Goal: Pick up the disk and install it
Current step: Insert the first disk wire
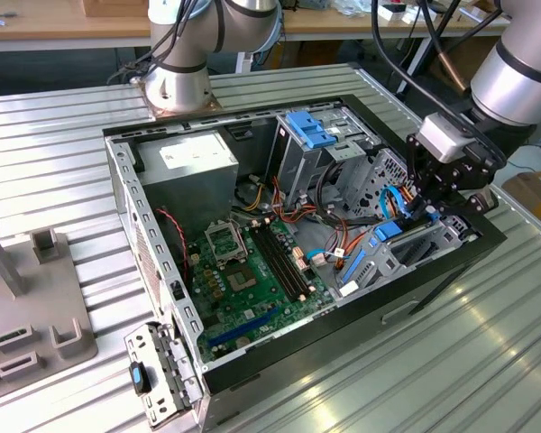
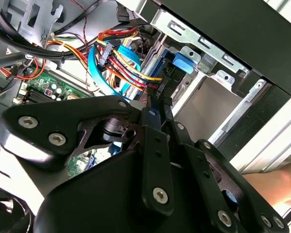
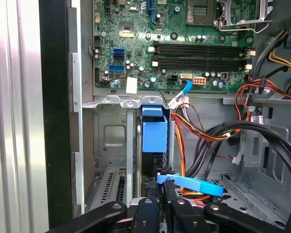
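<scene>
The black gripper [image 1: 430, 209] stands over the grey metal drive bay [image 3: 111, 141] at the exterior view's right end of the open black computer case [image 1: 343, 329]. The flat dark grey disk with bright blue plastic rails [image 3: 154, 132] sits on edge in that bay, beside the green motherboard [image 3: 174, 43]. Its near edge lies against the fingers [image 3: 146, 209], which are closed together. A thin blue cable [image 3: 194, 184] passes just beside the fingertips.

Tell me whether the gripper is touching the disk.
Touching. In the first wrist view the closed fingertips are against the disk's near end.
</scene>
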### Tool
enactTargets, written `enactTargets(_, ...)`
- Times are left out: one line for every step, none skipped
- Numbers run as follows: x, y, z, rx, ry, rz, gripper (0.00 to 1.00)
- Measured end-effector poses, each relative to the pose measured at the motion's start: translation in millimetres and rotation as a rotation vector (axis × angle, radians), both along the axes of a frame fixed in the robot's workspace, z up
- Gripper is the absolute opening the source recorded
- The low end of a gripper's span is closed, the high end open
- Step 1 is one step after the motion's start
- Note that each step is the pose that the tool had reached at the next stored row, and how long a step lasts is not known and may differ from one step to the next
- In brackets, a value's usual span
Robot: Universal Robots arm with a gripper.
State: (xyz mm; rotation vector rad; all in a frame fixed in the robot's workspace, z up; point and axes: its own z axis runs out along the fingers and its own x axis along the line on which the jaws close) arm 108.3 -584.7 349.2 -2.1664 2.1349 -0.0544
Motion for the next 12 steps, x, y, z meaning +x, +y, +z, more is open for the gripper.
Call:
enactTargets(0.0,0.0,0.1,-0.0001,0.0000,0.000,0.16)
enactTargets(0.0,0.0,0.0,0.0000,0.0000,0.000,0.16)
enactTargets(0.0,0.0,0.0,0.0002,0.0000,0.000,0.16)
enactTargets(0.0,0.1,-0.5,0.0001,0.0000,0.000,0.16)
enactTargets(0.0,0.0,-0.8,-0.0001,0.0000,0.000,0.16)
enactTargets(0.0,0.0,-0.9,-0.0001,0.0000,0.000,0.16)
enactTargets(0.0,0.0,-1.0,-0.0002,0.0000,0.000,0.16)
enactTargets(0.0,0.0,-1.1,0.0000,0.0000,0.000,0.16)
enactTargets(0.0,0.1,-1.7,0.0003,0.0000,0.000,0.16)
enactTargets(0.0,0.1,-1.7,0.0002,0.0000,0.000,0.16)
enactTargets(0.0,0.1,-1.7,0.0001,0.0000,0.000,0.16)
enactTargets(0.1,0.9,-1.6,0.0000,0.0000,0.000,0.16)
